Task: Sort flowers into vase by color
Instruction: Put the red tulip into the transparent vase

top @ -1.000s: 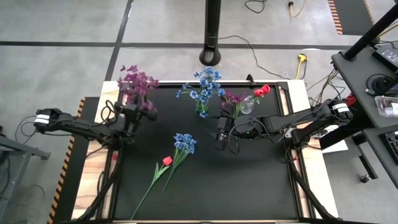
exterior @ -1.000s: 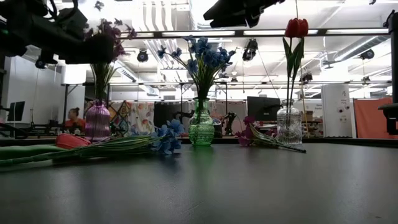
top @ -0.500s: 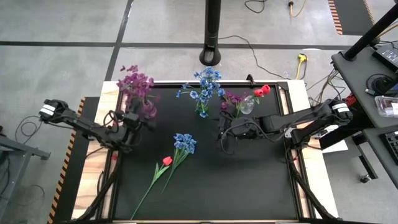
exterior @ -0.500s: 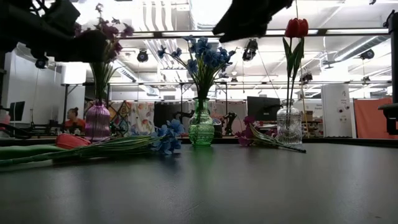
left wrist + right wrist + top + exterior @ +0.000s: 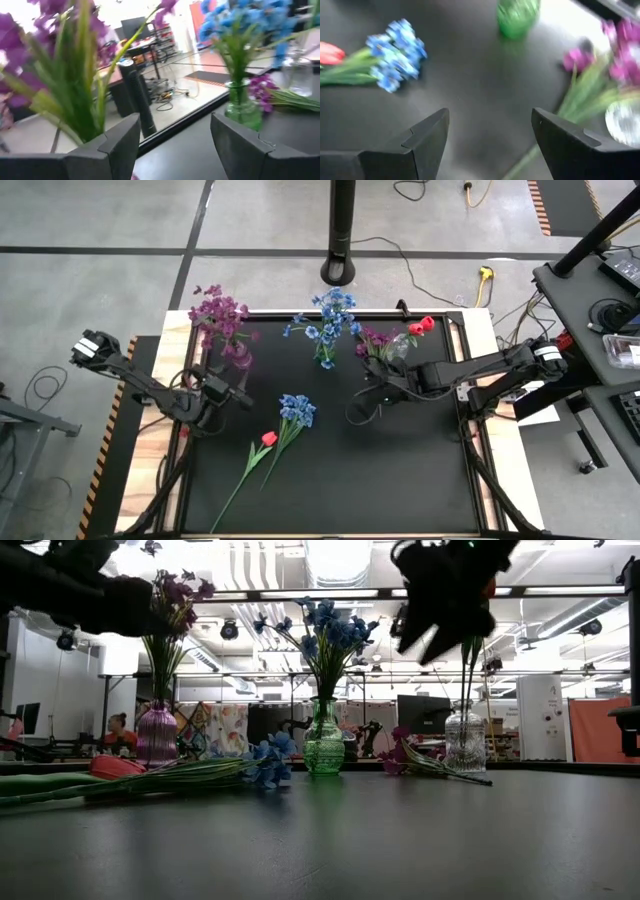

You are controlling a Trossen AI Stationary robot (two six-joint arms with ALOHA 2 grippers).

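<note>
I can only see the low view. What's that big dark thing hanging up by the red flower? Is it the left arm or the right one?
Observer: The right one. From above, the right pincer hangs over the mat, between the loose blue flower and the clear vase.
Operator: Is it holding a flower?
Observer: No. Its wrist camera shows it open, with only mat between the fingers.
Operator: And the other one?
Observer: The left pincer is open and empty too, near the purple vase.
</note>
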